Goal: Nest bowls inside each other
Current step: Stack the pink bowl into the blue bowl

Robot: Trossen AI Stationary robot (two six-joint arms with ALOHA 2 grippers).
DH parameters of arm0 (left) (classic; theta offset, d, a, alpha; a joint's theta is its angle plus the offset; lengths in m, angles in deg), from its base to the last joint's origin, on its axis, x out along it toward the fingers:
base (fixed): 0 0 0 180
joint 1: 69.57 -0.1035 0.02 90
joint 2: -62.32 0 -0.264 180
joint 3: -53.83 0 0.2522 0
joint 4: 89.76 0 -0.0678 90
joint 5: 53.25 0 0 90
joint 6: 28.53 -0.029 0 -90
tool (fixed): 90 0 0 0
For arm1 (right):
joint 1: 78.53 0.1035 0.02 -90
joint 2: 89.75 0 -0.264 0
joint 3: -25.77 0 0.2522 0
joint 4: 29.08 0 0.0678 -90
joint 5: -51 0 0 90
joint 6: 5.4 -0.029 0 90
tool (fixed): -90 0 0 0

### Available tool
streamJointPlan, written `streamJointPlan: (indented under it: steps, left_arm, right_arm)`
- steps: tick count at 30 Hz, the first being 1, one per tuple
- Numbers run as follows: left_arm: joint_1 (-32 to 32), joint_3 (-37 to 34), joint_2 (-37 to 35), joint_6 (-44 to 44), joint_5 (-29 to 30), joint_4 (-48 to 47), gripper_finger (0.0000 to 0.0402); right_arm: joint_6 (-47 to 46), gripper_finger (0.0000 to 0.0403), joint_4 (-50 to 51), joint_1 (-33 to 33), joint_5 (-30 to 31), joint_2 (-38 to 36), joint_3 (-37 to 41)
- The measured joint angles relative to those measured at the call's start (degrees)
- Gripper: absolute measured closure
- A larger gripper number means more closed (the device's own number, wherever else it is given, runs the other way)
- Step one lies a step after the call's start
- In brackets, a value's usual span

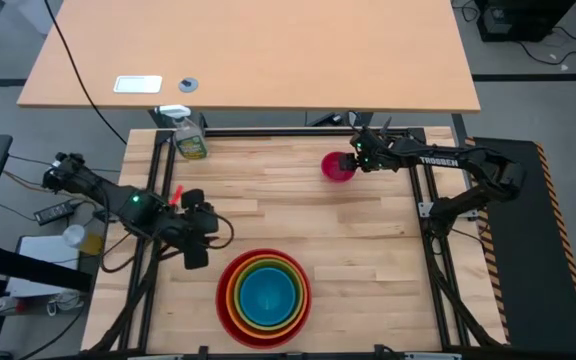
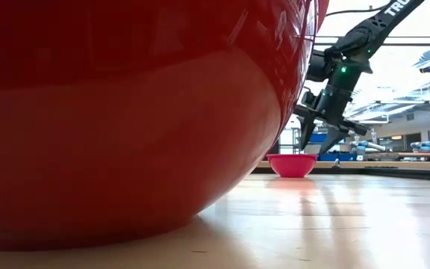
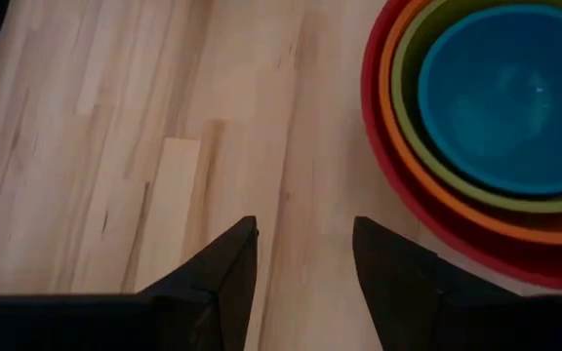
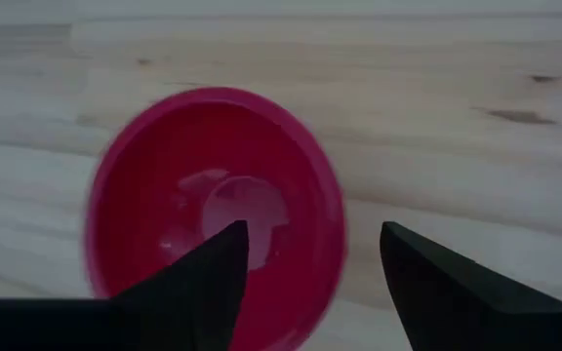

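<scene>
A stack of bowls [image 1: 263, 297] stands near the table's front edge, the red bowl's base on the wood. Orange, lime green and blue bowls [image 3: 505, 97] sit inside it, one in the other. The red bowl's wall [image 2: 125, 112] fills the low view's left. A small pink bowl [image 1: 337, 167] stands upright at the far right. My right gripper [image 4: 310, 229] hangs open just above its right rim, one finger over the hollow and one outside, touching nothing. My left gripper [image 3: 305, 229] is open over bare wood, left of the stack.
A green spray bottle [image 1: 190, 140] stands at the table's far left corner. Black frame rails [image 1: 423, 200] run along the table's sides. Bare wood lies between the pink bowl and the stack. A large desk [image 1: 268, 50] stands beyond the far edge.
</scene>
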Motion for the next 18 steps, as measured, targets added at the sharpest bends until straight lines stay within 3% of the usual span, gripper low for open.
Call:
streamJointPlan:
  steps: [8, 15, 18]
  left_arm:
    - [-0.1, -6.3, -6.8, 1.5, -0.1, 1.5, 0.023]
    - [-0.3, -7.6, -8.5, 1.8, -0.2, 2.1, 0.023]
    - [-0.3, -7.6, -8.4, 2.2, -1.1, 2.1, 0.023]
  right_arm:
    - [1.0, 0.0189, -3.7, -0.9, 0.1, 0.7, 2.2]
    - [1.6, 0.0208, -8.8, -0.7, -5.7, 8.5, 1.9]
    - [1.6, 0.0219, -8.5, 0.1, -5.6, 10.8, 0.9]
